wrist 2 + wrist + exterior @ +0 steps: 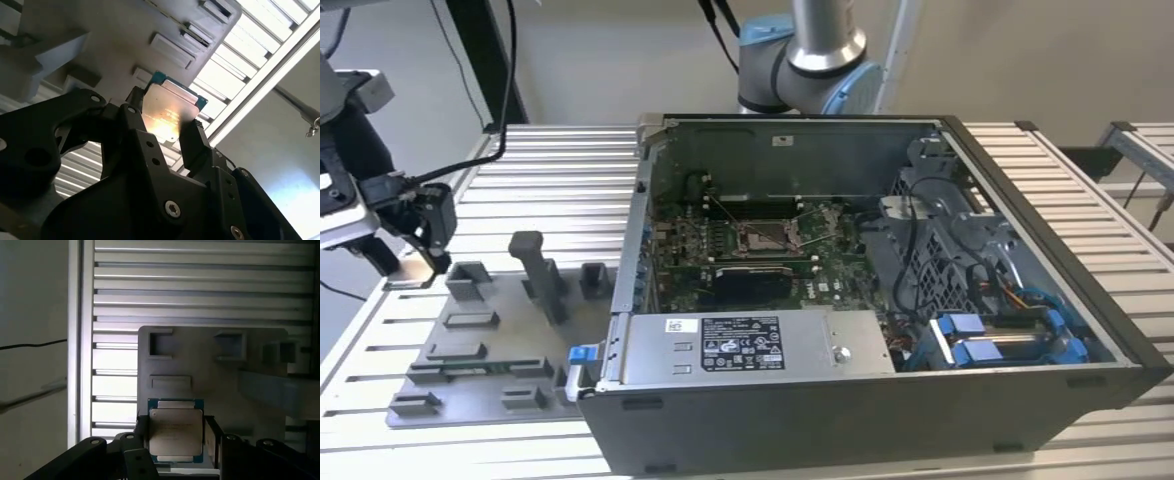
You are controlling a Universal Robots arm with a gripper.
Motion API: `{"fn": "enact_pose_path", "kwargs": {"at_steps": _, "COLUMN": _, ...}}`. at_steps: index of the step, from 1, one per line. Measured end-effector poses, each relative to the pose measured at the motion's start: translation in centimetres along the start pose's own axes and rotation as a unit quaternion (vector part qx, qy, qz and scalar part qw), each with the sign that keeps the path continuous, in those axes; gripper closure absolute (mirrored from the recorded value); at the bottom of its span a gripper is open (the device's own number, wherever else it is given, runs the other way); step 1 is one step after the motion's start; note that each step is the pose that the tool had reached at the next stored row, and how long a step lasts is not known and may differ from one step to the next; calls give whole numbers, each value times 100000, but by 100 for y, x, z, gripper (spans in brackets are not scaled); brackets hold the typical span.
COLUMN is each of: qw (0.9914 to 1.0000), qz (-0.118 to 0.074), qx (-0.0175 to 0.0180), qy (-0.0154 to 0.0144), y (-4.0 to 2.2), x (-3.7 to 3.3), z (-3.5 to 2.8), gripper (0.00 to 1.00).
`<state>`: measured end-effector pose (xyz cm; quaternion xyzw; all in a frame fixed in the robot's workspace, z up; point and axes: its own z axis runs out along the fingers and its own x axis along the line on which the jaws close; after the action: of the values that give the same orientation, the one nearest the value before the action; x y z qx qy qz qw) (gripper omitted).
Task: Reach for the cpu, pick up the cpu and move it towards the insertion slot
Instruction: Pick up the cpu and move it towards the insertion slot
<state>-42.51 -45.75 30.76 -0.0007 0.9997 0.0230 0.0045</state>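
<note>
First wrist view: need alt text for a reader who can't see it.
The black gripper clamps the cpu by two opposite edges, with the chip's silvery face toward the camera. Behind it lies the grey fixture plate with its rectangular recesses, resting on a slatted metal table.

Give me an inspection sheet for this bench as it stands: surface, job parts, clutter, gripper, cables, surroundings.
Surface: ribbed metal table carrying an open computer case.
Job's things: cpu clamped between the gripper's fingers; insertion slot on the board inside the case, well to the exterior view's right of the cpu.
Clutter: grey fixture plate with blocks and an upright post.
Grippers: gripper shut on the cpu, at the plate's end on the exterior view's left.
Cables: black cables hanging behind the table; wire bundles inside the case.
Surroundings: arm's base behind the case; plain wall.
</note>
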Motion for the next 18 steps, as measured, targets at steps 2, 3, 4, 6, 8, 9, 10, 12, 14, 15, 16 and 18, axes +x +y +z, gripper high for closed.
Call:
{"fn": "enact_pose_path", "kwargs": {"at_steps": 2, "qw": 100000, "qz": 0, "qx": -4, "qy": -3, "y": 2, "x": -1, "z": -49, "gripper": 100}}
{"fn": "enact_pose_path", "kwargs": {"at_steps": 3, "qw": 100000, "qz": 2, "qx": -3, "qy": -5, "y": 3, "x": -1, "z": -66, "gripper": 100}}
{"fn": "enact_pose_path", "kwargs": {"at_steps": 4, "qw": 100000, "qz": 1, "qx": -2, "qy": -2, "y": 4, "x": -1, "z": -84, "gripper": 100}}
{"fn": "enact_pose_path", "kwargs": {"at_steps": 6, "qw": 100000, "qz": 0, "qx": 1, "qy": 4, "y": 5, "x": -1, "z": -120, "gripper": 100}}
{"fn": "enact_pose_path", "kwargs": {"at_steps": 8, "qw": 100000, "qz": 0, "qx": 0, "qy": 0, "y": 8, "x": -1, "z": -163, "gripper": 100}}
{"fn": "enact_pose_path", "kwargs": {"at_steps": 9, "qw": 100000, "qz": 1, "qx": 0, "qy": -1, "y": 9, "x": -2, "z": -185, "gripper": 100}}
{"fn": "enact_pose_path", "kwargs": {"at_steps": 10, "qw": 100000, "qz": -1, "qx": -1, "qy": -2, "y": 9, "x": -2, "z": -207, "gripper": 100}}
{"fn": "enact_pose_path", "kwargs": {"at_steps": 12, "qw": 100000, "qz": 1, "qx": 4, "qy": 5, "y": 11, "x": -2, "z": -247, "gripper": 100}}
{"fn": "enact_pose_path", "kwargs": {"at_steps": 14, "qw": 100000, "qz": 0, "qx": 1, "qy": 2, "y": 13, "x": -3, "z": -291, "gripper": 100}}
{"fn": "enact_pose_path", "kwargs": {"at_steps": 15, "qw": 100000, "qz": 0, "qx": 0, "qy": 1, "y": 14, "x": -3, "z": -310, "gripper": 100}}
{"fn": "enact_pose_path", "kwargs": {"at_steps": 16, "qw": 100000, "qz": -1, "qx": 0, "qy": 1, "y": 15, "x": -3, "z": -330, "gripper": 100}}
{"fn": "enact_pose_path", "kwargs": {"at_steps": 18, "qw": 100000, "qz": -1, "qx": 2, "qy": 2, "y": 17, "x": -3, "z": -377, "gripper": 100}}
